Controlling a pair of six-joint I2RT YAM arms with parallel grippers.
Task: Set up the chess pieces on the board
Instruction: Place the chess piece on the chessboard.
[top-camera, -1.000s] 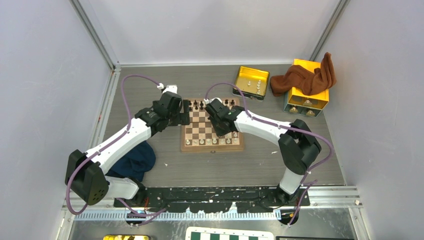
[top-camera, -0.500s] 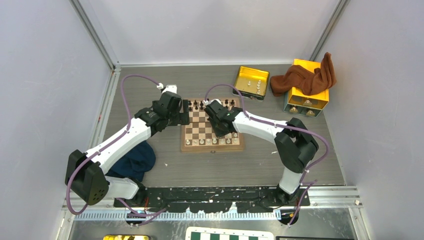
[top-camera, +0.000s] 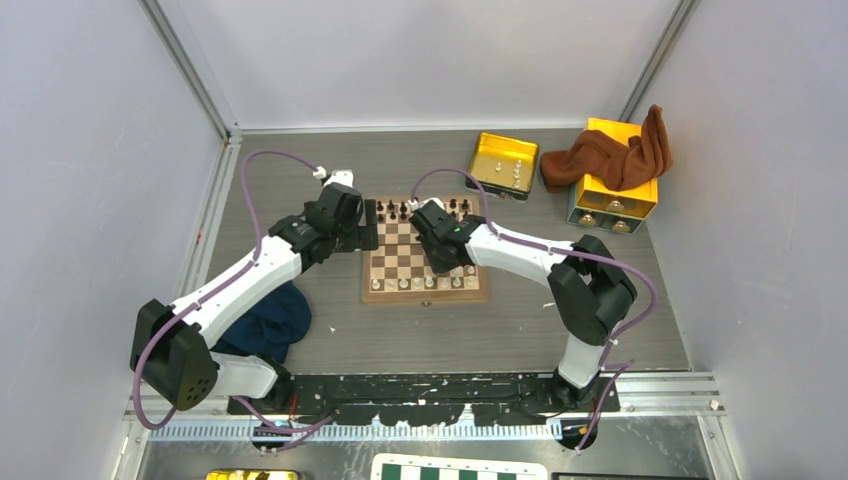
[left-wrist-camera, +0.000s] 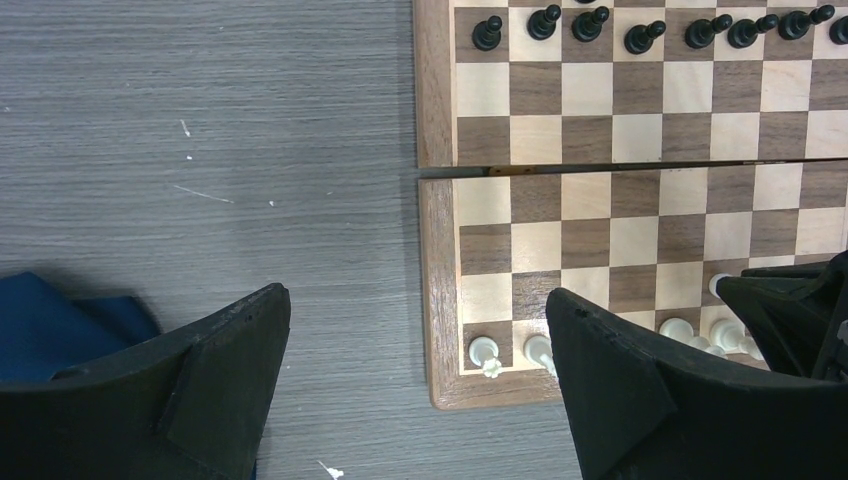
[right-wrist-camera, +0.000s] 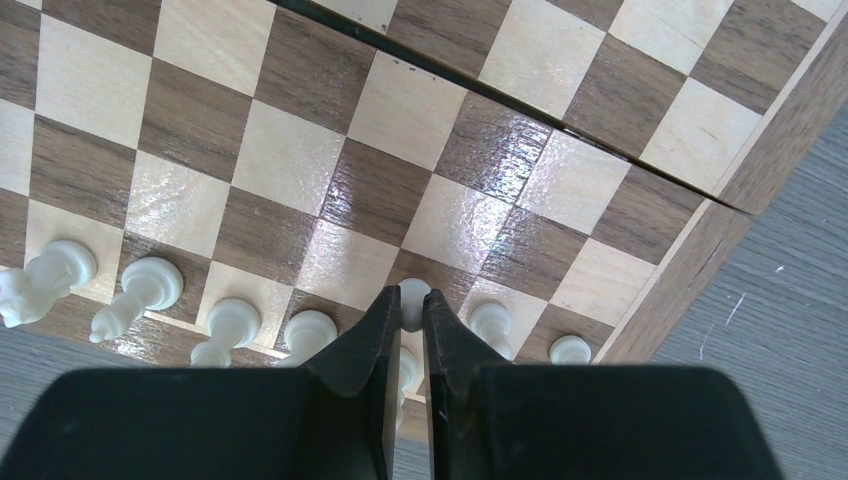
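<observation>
Right gripper (right-wrist-camera: 405, 312) pinches a white piece (right-wrist-camera: 413, 292) low over the board (right-wrist-camera: 290, 160).
It is by the near row of other white pieces (right-wrist-camera: 232, 322). Left gripper (left-wrist-camera: 415, 300) hangs wide open over the board's left edge. Dark pieces (left-wrist-camera: 590, 22) stand in a line along the far side.

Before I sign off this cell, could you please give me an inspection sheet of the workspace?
Surface: grey wood-grain table, a few white specks.
Job's things: small square wooden chessboard; dark chess pieces lining the far row; cream chess pieces along the near edge.
Clutter: yellow metal tray; brown cloth draped on yellow box; blue cloth.
Grippers: left gripper, jaws open beside the board; right gripper, jaws shut on one cream piece.
Cables: purple cables looping over both arms.
Surroundings: plain grey walls.
</observation>
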